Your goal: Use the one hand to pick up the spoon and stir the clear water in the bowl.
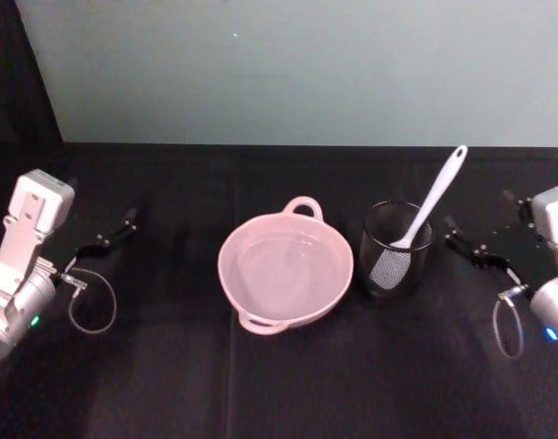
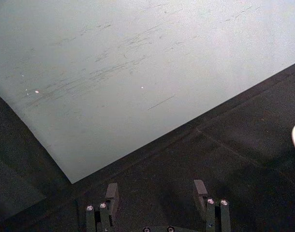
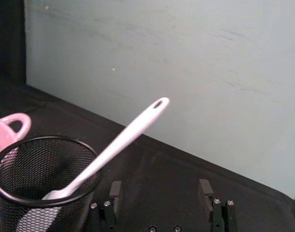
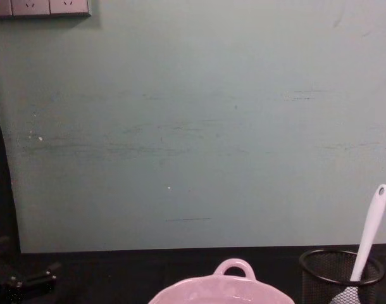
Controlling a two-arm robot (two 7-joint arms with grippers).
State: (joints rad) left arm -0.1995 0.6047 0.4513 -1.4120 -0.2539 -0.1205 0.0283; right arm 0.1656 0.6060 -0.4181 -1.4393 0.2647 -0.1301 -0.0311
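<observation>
Spoon (image 1: pixel 433 201) stands blade-down in the black wire-mesh cup (image 1: pixel 395 267), handle leaning up over the rim, just right of the bowl (image 1: pixel 227 274). Right gripper (image 3: pixel 159 188) sits near the cup's right side, jaws wide, holding nothing. It's the closer arm, so best to pinch the slim handle mid-length and lift straight up clear of the mesh. Smooth white plastic may slip. Bowl is glossy pale pink with loop handles; the clear water (image 1: pixel 284 270) is barely visible. Left gripper (image 2: pixel 155 189) is far left, wide, idle.
</observation>
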